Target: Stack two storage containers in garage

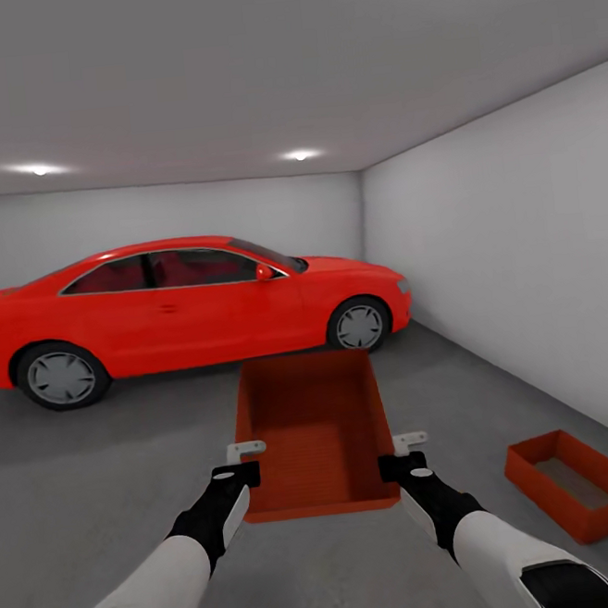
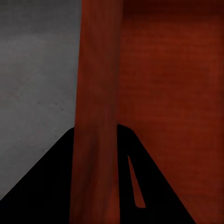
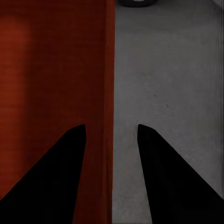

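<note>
I am in the garage, on its dark grey floor (image 1: 116,471). One orange-red storage container (image 1: 316,424) hangs level in front of me between both arms. My left gripper (image 1: 245,463) is shut on its left wall; in the left wrist view the fingers (image 2: 56,186) hug that wall (image 2: 95,93). My right gripper (image 1: 404,452) is open around the right wall, and in the right wrist view the wall (image 3: 105,70) runs between the dark fingers (image 3: 177,186), with a sliver of floor beside it. The other storage container (image 1: 579,482) sits on the floor to my right.
A red car (image 1: 183,306) stands side-on across the back of the garage, a little beyond the held bin. A white wall (image 1: 522,255) runs along the right, just past the bin on the floor. Open concrete lies to the left.
</note>
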Robot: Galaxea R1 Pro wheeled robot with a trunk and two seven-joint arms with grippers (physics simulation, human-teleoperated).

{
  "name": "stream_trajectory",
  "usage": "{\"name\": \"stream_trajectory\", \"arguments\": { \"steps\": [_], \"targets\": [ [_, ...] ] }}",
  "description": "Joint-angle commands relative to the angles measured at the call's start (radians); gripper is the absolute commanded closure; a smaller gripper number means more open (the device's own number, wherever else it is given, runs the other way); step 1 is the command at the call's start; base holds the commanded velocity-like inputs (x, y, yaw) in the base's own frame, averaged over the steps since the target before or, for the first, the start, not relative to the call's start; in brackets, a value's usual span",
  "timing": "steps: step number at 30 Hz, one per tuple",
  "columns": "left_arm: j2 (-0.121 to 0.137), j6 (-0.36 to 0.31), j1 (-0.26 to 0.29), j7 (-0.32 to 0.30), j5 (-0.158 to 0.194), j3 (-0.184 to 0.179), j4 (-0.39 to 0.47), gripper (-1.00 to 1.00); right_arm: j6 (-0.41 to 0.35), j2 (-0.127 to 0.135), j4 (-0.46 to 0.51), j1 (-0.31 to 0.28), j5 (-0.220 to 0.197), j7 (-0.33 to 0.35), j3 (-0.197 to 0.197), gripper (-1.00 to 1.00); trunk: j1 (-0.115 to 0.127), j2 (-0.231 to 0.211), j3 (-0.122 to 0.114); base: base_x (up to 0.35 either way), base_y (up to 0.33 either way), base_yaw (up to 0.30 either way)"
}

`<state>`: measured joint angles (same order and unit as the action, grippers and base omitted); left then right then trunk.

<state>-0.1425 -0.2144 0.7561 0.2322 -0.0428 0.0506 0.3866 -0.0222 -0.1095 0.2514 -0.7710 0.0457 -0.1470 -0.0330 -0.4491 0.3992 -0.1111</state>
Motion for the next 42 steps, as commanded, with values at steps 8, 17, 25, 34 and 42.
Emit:
{"name": "stream_trajectory", "arguments": {
  "steps": [8,17,25,34,42],
  "targets": [
    [-0.002,0.066,0.000,-0.002,-0.005,0.003,0.005,1.00,-0.002,-0.007,-0.003,0.000,-0.012,0.000,0.004,1.00,-0.001,0.001,0.000,0.322,0.000,-0.241],
    [-0.002,0.066,0.000,-0.002,-0.005,0.003,0.005,1.00,-0.002,-0.006,-0.003,0.000,-0.012,0.001,0.004,1.00,-0.001,0.001,0.000,0.322,0.000,-0.241],
    [-0.002,0.066,0.000,-0.002,-0.005,0.003,0.005,1.00,-0.002,-0.007,-0.003,0.000,-0.012,0.001,0.004,1.00,-0.001,0.001,0.000,0.322,0.000,-0.241],
    [-0.002,0.066,0.000,-0.003,-0.005,0.004,0.002,1.00,-0.002,-0.007,-0.003,0.000,-0.012,0.001,0.004,1.00,-0.001,0.001,0.000,0.322,0.000,-0.241],
    [-0.002,0.066,0.000,-0.003,-0.004,0.003,0.001,1.00,-0.002,-0.007,-0.003,0.000,-0.012,0.001,0.004,1.00,-0.001,0.001,0.000,0.322,0.000,-0.241]
  ]
}}
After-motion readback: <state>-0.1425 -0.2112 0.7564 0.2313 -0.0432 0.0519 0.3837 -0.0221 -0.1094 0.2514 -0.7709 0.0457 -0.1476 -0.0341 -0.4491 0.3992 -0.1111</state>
